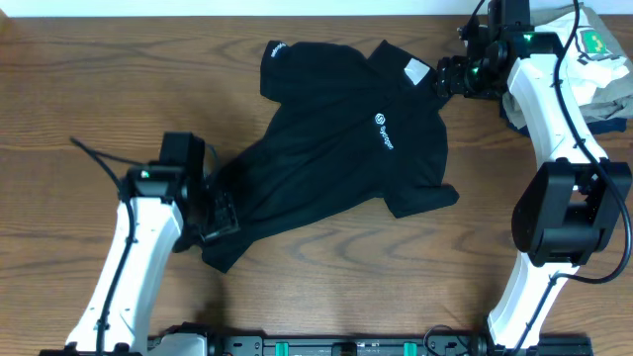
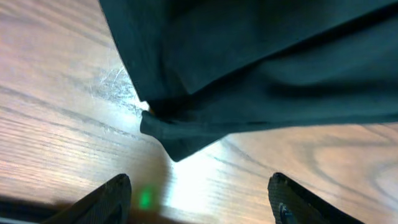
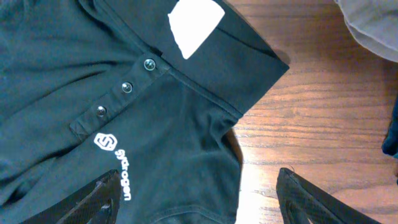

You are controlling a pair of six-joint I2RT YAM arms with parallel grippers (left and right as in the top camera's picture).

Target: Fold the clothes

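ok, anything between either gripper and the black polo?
Nothing visible. The left gripper hangs open just short of the black polo at its hem corner; the right gripper is open above the collar.

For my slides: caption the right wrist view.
Open right gripper above the black polo shirt: collar, buttons, white logo.

One black polo shirt (image 1: pixel 346 148) with three buttons (image 3: pixel 127 87), two arms (image 1: pixel 134 257) (image 1: pixel 554 109), one table (image 1: pixel 99 59).
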